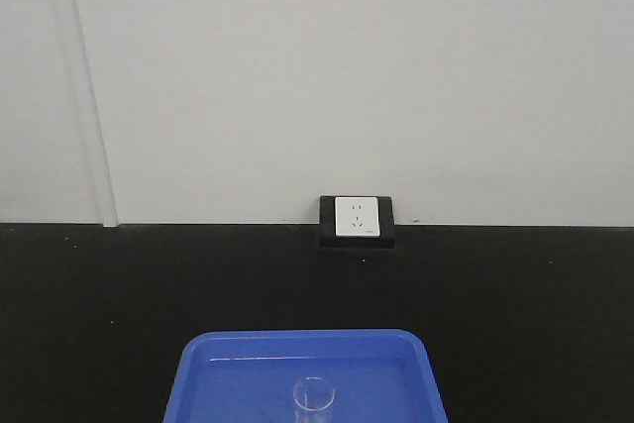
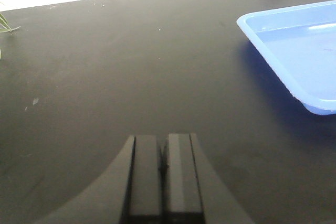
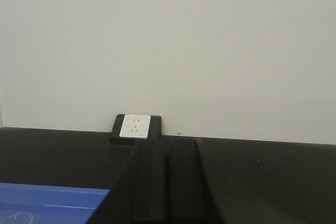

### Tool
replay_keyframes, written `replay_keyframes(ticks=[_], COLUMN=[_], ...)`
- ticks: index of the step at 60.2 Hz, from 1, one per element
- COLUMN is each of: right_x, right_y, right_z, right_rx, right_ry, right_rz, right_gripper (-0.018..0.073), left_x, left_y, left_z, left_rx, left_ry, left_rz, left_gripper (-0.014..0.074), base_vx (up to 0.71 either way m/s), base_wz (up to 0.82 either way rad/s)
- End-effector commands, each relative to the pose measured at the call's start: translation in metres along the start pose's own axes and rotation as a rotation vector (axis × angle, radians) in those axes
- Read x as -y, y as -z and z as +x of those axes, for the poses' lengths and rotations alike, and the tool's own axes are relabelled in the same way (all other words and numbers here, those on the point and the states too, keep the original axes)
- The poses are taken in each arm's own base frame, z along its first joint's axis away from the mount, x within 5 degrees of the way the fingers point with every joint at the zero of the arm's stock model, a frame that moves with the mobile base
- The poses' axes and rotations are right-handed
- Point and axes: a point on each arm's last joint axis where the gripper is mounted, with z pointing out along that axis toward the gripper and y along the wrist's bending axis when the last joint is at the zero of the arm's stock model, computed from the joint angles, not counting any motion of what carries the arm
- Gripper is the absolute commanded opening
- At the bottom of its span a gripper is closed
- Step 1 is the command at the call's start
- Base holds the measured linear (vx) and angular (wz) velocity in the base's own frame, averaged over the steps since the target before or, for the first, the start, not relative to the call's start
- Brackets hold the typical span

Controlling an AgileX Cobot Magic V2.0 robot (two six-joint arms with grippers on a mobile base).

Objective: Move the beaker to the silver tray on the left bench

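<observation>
The beaker (image 1: 314, 398), a small clear glass cylinder, stands upright in a bright blue tray (image 1: 213, 369) at the bottom middle of the front view. The silver tray is out of view. My left gripper (image 2: 163, 137) is shut with nothing between its fingers. It hovers over the black bench, left of the blue tray (image 2: 294, 45) and apart from it. My right gripper (image 3: 168, 142) is also shut and empty. It points at the wall, with the blue tray (image 3: 52, 200) at its lower left. Neither gripper appears in the front view.
The black bench (image 1: 99, 304) runs to a pale wall at the back. A white wall socket (image 1: 357, 217) in a black block sits on the bench's back edge, also seen as the socket (image 3: 134, 126) in the right wrist view. A green leaf tip (image 2: 6, 24) shows at far left.
</observation>
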Motion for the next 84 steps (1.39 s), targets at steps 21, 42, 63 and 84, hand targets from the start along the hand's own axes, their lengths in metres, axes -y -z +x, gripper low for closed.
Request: replay_keyframes(ticks=[21,42,63,84], right_x=[0.000,-0.034,-0.103,-0.123], right_y=[-0.131,-0.149,-0.160,-0.200], right_z=[0.008,0.048,0.097,0.159], right_rx=[-0.091,-0.245,-0.271,-0.331], right_ry=[-0.116,0.168,0.086,-0.019], right_rz=[-0.004,-0.259,-0.560,-0.586], right_gripper=[-0.0003,0.0222,0.0696,0.0652], left_x=[0.001,0.001,0.001,0.001], left_y=[-0.002,-0.002,-0.002,-0.002], left_z=[-0.001,-0.001,-0.001,-0.001], left_rx=[0.062,0.062,0.062,0.062], left_ry=[0.003,0.003,0.003,0.003], left_rz=[0.004,0.004,0.004,0.004], left_gripper=[0.0001,0.0001,0.0001,0.0001], base_vx=[0.00,0.00,0.00,0.00], base_wz=[0.00,0.00,0.00,0.00])
